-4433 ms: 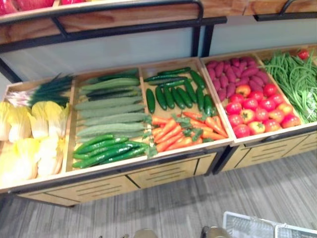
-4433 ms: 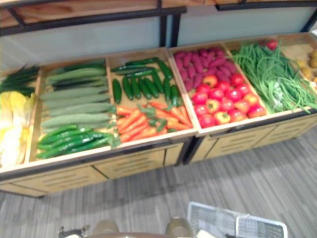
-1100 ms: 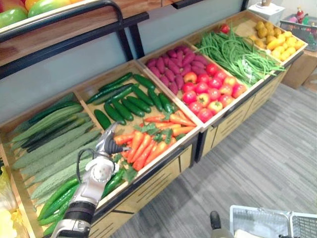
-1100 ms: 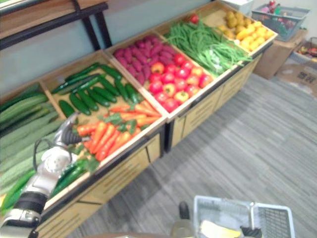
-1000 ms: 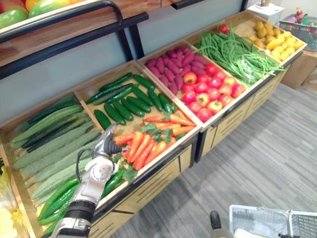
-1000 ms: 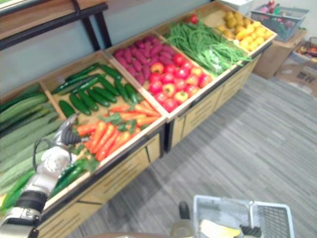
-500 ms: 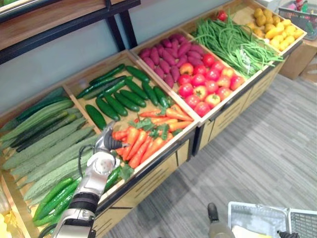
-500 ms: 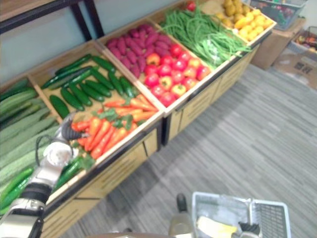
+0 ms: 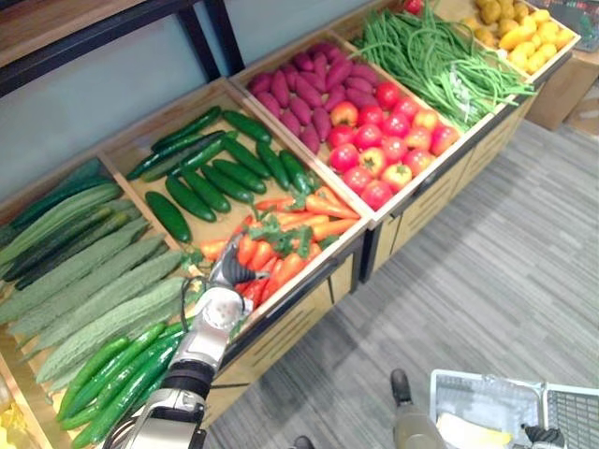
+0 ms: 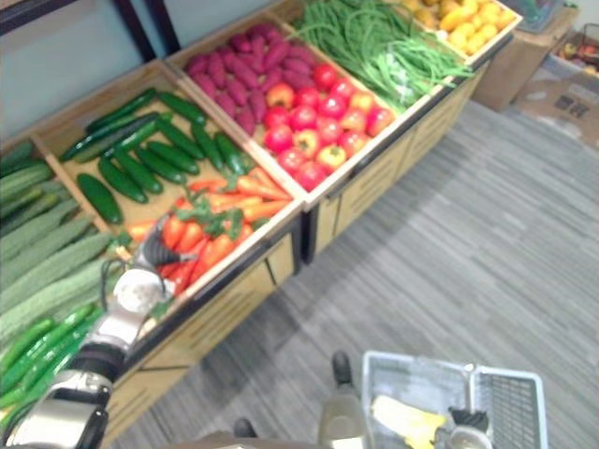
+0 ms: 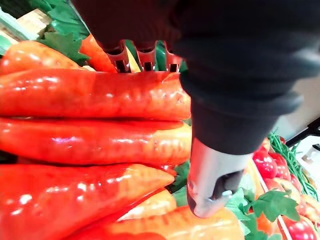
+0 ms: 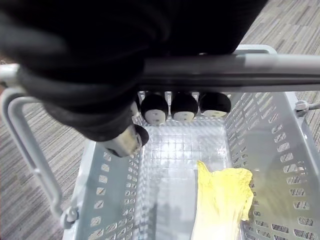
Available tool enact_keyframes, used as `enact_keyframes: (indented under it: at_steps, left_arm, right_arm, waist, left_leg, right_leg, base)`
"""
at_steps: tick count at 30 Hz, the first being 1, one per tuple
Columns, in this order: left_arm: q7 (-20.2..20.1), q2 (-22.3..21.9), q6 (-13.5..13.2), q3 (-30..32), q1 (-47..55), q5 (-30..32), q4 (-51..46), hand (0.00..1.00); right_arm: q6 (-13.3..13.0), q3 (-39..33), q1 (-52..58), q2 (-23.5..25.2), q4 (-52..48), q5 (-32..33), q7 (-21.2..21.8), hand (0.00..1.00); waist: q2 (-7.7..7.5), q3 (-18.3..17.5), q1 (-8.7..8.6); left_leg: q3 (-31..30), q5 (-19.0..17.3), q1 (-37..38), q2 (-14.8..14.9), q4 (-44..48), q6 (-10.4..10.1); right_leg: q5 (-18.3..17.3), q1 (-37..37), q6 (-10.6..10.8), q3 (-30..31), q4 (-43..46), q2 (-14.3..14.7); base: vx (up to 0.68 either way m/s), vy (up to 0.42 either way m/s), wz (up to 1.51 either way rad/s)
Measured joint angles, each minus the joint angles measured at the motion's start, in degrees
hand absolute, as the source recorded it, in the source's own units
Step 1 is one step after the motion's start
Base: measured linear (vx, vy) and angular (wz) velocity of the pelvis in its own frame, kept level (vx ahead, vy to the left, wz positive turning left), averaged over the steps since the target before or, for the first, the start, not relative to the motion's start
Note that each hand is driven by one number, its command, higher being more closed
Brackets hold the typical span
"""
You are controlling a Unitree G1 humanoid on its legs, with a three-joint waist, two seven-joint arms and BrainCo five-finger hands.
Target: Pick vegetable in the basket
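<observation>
Orange carrots [image 9: 298,227] with green tops fill the front half of a wooden bin. My left hand [image 9: 227,272] is down among them at the bin's near left corner. In the left wrist view this hand [image 11: 225,75] lies right against a carrot [image 11: 90,95], with more carrots stacked beside it. My right hand [image 12: 100,75] is shut on the grey handle [image 12: 240,65] of a pale plastic basket [image 10: 412,367], which hangs low at the right over the floor. A yellow leafy cabbage [image 12: 222,195] lies in the basket.
Dark cucumbers [image 9: 211,173] lie behind the carrots, and bumpy gourds [image 9: 94,281] and slim green peppers [image 9: 112,369] to the left. Tomatoes [image 9: 384,150], purple sweet potatoes [image 9: 299,89] and green beans [image 9: 440,56] fill the bins to the right. Grey floor [image 9: 468,281] lies in front.
The arm was out of view 4.4 s ago. Over the last second the camera has tilted down and the left hand has pushed further in among the carrots. The basket stays in the right hand.
</observation>
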Motion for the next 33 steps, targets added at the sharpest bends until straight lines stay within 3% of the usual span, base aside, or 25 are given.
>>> enact_keyframes:
  at_steps: [5,12,13,21,26,33]
  left_arm:
    - [1.0,-0.8,0.0,0.1,-0.8,0.4,2.8,0.0]
    - [3.6,-0.9,3.4,2.7,-6.1,5.1,12.8,0.0]
    - [4.2,-0.8,3.7,3.2,-6.6,6.3,13.0,1.0]
    - [6.4,0.4,5.4,5.2,-10.0,11.5,16.4,1.0]
    - [7.4,1.1,5.4,5.4,-10.6,12.0,17.2,1.0]
    - [7.5,1.1,5.5,6.0,-10.5,12.0,16.6,1.0]
  right_arm:
    - [0.0,0.0,-0.5,0.0,0.0,0.0,0.0,1.0]
    - [-0.3,0.3,-1.9,0.0,0.0,0.0,-0.2,1.0]
    - [-0.3,0.6,-2.0,0.0,0.0,0.0,-0.4,1.0]
    - [-1.1,3.4,-2.3,-0.2,0.0,-0.1,-0.5,1.0]
    - [-2.0,4.6,-2.3,-0.3,0.0,-0.1,-0.5,1.0]
    - [-2.1,5.5,-2.3,-0.3,0.0,-0.2,-0.5,1.0]
  waist:
    - [-0.11,0.1,0.06]
    - [-1.09,1.5,-0.4]
    - [-1.15,1.7,-0.41]
    - [-1.82,2.1,-0.43]
    - [-2.85,2.7,-0.43]
    - [-3.02,2.8,-0.53]
  left_leg:
    - [0.0,0.0,0.0,0.0,0.2,0.0]
    - [0.6,-0.1,-0.1,0.4,0.3,-0.1]
    - [0.9,-0.1,-0.1,0.5,0.3,-0.2]
    - [1.7,-0.3,0.0,0.7,0.7,-0.4]
    - [1.8,-0.8,-0.2,1.0,1.7,-0.7]
    - [1.8,-0.9,-0.2,1.0,2.0,-0.7]
  right_leg:
    - [0.0,0.1,0.0,0.0,0.0,0.0]
    - [0.1,-0.5,-0.1,0.5,0.0,0.4]
    - [0.1,-0.6,-0.2,0.7,0.0,0.6]
    - [0.2,-0.9,-0.3,1.5,0.0,0.9]
    - [0.2,-0.9,-0.3,1.9,0.0,1.1]
    - [0.2,-0.7,-0.3,1.9,0.0,1.1]
  base:
    - [0.0,0.0,0.0]
    - [-0.01,-0.015,-0.05]
    - [0.02,-0.012,-0.11]
    - [0.01,-0.005,-0.05]
    - [-0.02,-0.014,-0.03]
    - [0.0,0.0,0.0]
